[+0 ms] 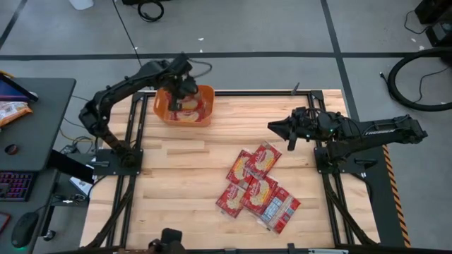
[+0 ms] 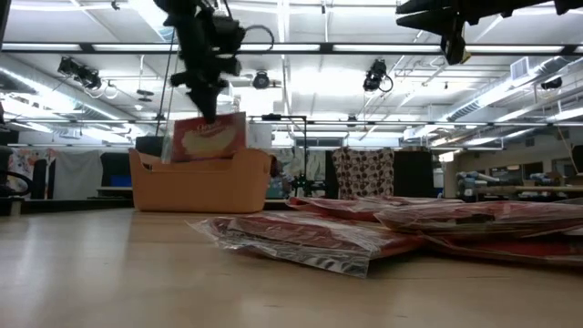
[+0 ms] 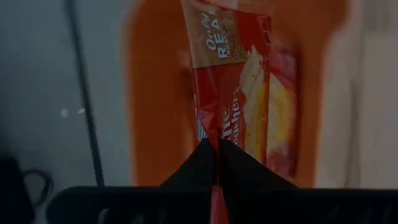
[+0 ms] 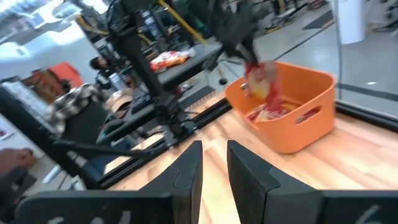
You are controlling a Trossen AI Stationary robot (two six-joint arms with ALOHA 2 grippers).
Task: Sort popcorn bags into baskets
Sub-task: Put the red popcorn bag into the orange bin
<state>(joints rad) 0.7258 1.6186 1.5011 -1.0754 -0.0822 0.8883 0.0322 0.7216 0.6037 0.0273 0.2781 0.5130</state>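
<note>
My left gripper (image 1: 182,90) is over the orange basket (image 1: 159,109) at the table's far left, shut on a red popcorn bag (image 2: 211,137). More red packets (image 3: 283,106) lie on the basket floor. Several popcorn bags (image 1: 258,187) lie overlapping in a flat pile on the wood toward the near right. My right gripper (image 1: 272,127) hovers open high above the table on the right, beyond the pile, pointing toward the basket and touching nothing. My left gripper pinches the popcorn bag's upper edge (image 3: 219,134) between its two shut fingers, coming from above and pointing down. The bag hangs upright below the fingers. Its lower part (image 2: 214,153) sits behind the basket's rim, inside the basket.
An orange-and-white snack bag (image 1: 10,111) lies on the dark side desk left of the table, beside a keyboard (image 1: 14,185). Black frame rails (image 1: 138,134) run along the table's left and right sides. Bare wood (image 1: 176,176) lies between basket and pile.
</note>
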